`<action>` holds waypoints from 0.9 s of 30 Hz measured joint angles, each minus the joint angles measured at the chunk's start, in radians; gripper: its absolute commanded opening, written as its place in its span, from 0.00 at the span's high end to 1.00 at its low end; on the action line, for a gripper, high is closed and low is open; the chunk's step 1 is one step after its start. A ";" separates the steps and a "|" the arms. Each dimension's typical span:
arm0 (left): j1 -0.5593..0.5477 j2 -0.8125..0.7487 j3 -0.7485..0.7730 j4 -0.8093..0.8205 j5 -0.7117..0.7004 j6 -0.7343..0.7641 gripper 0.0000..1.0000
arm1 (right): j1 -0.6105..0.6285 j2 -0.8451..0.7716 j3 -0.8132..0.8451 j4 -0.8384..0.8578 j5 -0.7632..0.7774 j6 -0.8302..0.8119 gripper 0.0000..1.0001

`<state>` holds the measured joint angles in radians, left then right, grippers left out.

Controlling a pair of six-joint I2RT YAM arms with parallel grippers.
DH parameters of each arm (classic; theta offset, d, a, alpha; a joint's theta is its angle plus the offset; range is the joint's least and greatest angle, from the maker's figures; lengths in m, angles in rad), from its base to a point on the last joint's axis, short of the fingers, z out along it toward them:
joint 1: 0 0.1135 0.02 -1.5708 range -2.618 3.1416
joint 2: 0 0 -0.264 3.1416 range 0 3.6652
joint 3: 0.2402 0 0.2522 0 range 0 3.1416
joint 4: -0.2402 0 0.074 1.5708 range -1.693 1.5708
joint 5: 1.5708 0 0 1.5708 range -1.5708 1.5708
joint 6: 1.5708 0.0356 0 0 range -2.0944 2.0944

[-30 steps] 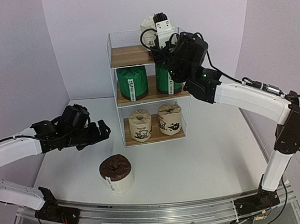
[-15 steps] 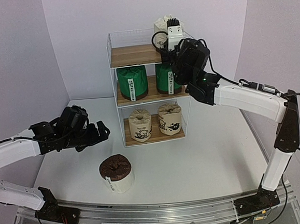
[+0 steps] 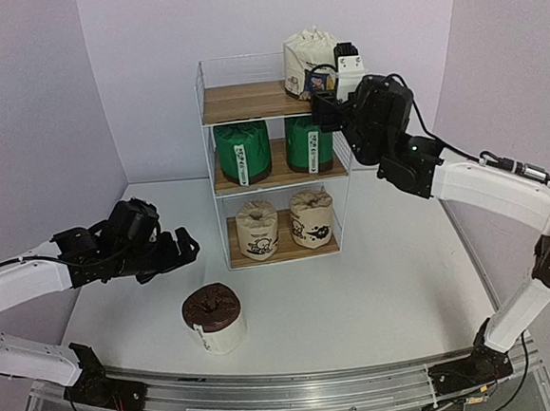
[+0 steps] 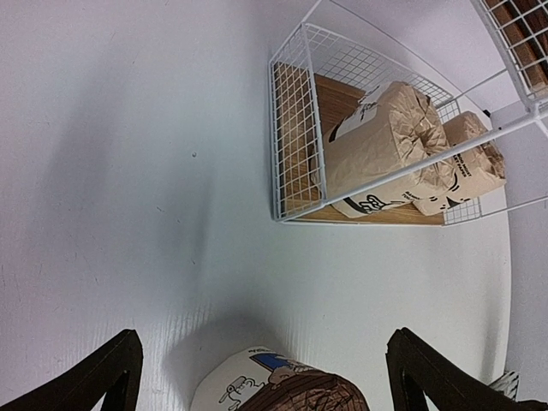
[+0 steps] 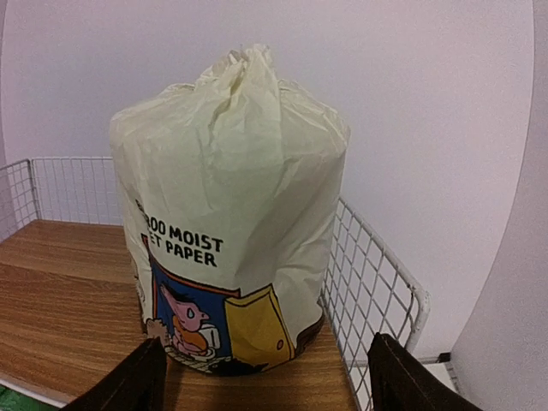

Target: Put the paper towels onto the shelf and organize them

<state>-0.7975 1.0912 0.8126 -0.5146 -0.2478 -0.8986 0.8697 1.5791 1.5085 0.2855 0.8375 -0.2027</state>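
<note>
There are six paper towel rolls. Five stand on the shelf (image 3: 238, 102). One white roll (image 3: 304, 60), with a blue-yellow label and a wrapper gathered on top, is at the right end of the top board. Two green rolls (image 3: 243, 151) (image 3: 308, 144) share the middle board, and two beige rolls (image 3: 258, 231) (image 3: 311, 217) with black cartoon prints share the bottom one. A brown-topped white roll (image 3: 213, 317) stands on the table (image 3: 357, 285) near its front edge. The right gripper (image 5: 265, 377) is spread wide before the white roll, gripping nothing. The left gripper (image 4: 270, 381) hovers wide open and empty over the brown-topped white roll.
</note>
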 measured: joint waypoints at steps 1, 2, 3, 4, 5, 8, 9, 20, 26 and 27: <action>0.000 0.000 -0.002 0.000 0.005 0.000 0.00 | -0.001 -0.018 0.000 -0.033 -0.019 0.022 0.14; 0.000 0.001 -0.003 -0.001 0.010 0.000 0.00 | -0.001 -0.033 0.001 -0.061 -0.034 0.039 0.13; 0.000 0.002 -0.003 -0.001 0.015 0.000 0.00 | -0.001 -0.051 0.001 -0.100 -0.049 0.061 0.12; 0.000 0.004 -0.003 -0.001 0.020 0.001 0.00 | 0.000 -0.071 0.001 -0.146 -0.068 0.083 0.11; 0.000 0.007 -0.003 -0.003 0.026 0.001 0.00 | 0.000 -0.090 0.001 -0.194 -0.089 0.105 0.10; 0.000 0.021 -0.002 -0.021 0.047 0.008 0.00 | -0.001 -0.147 0.009 -0.377 -0.191 0.168 0.08; 0.000 0.026 -0.001 -0.030 0.053 0.010 0.00 | -0.002 -0.169 0.011 -0.452 -0.241 0.190 0.08; 0.000 0.056 0.019 -0.113 0.144 0.057 0.00 | -0.001 -0.405 -0.288 -0.831 -0.719 0.350 0.08; 0.000 0.089 0.038 -0.165 0.185 0.061 0.02 | -0.002 -0.369 -0.352 -0.880 -0.761 0.491 0.14; 0.000 0.091 0.038 -0.173 0.194 0.062 0.03 | -0.002 -0.355 -0.352 -0.878 -0.775 0.504 0.15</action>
<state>-0.7975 1.1826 0.8509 -0.6876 -0.0540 -0.8369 0.8680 1.2242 1.1561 -0.5930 0.0627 0.3011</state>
